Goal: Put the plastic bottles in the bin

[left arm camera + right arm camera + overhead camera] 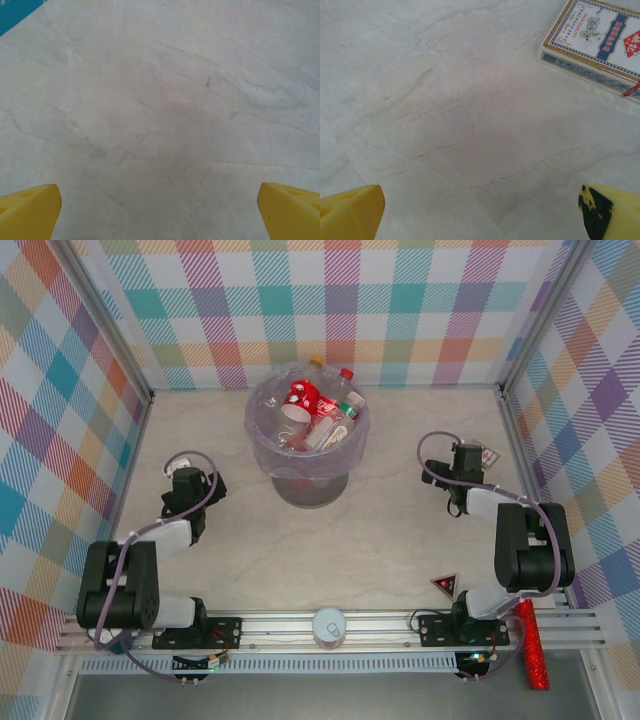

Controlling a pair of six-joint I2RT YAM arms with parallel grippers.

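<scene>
The bin point(310, 480), round and pale purple with a clear bag liner, stands at the middle back of the table. Several plastic bottles point(318, 420) with red labels and red, yellow and green caps lie piled inside it. My left gripper point(186, 483) hangs low over bare tabletop to the left of the bin. It is open, its yellow fingertips point(30, 210) far apart with nothing between them. My right gripper point(462, 465) is to the right of the bin, also open over bare table, its yellow fingertips point(351, 212) wide apart.
A small blue-and-white printed box point(597, 35) lies just beyond my right gripper, near the right wall point(490, 456). A white round cap-like object point(329, 626) sits on the front rail. A red triangle sign point(445, 586) and a red glittery stick point(534, 645) lie by the right arm's base.
</scene>
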